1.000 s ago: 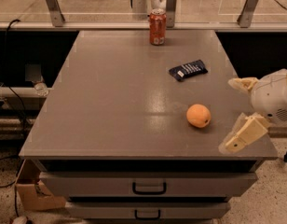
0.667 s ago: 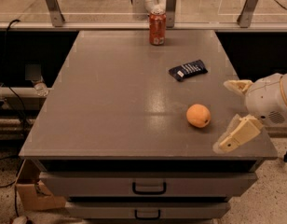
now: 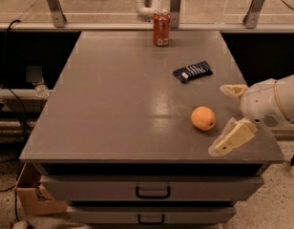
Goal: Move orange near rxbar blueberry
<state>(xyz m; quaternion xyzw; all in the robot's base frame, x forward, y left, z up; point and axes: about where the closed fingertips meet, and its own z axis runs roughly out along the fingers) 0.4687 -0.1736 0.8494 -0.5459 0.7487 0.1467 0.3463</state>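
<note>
The orange (image 3: 203, 118) rests on the grey table top (image 3: 118, 94), toward the front right. The rxbar blueberry (image 3: 193, 71), a dark navy wrapper with white lettering, lies flat behind it, well apart from it. My gripper (image 3: 226, 119) comes in from the right, just right of the orange and not touching it. It is open: one cream finger (image 3: 233, 90) is behind the orange's level and the other (image 3: 231, 137) is in front of it.
A red soda can (image 3: 161, 28) stands upright at the table's back edge. Metal posts and a railing run behind the table. Drawers (image 3: 152, 191) sit below the front edge. A cardboard box (image 3: 35, 197) lies on the floor at left.
My gripper has moved left, closer to the orange, with its fingers still spread. The orange, bar and can have not moved.
</note>
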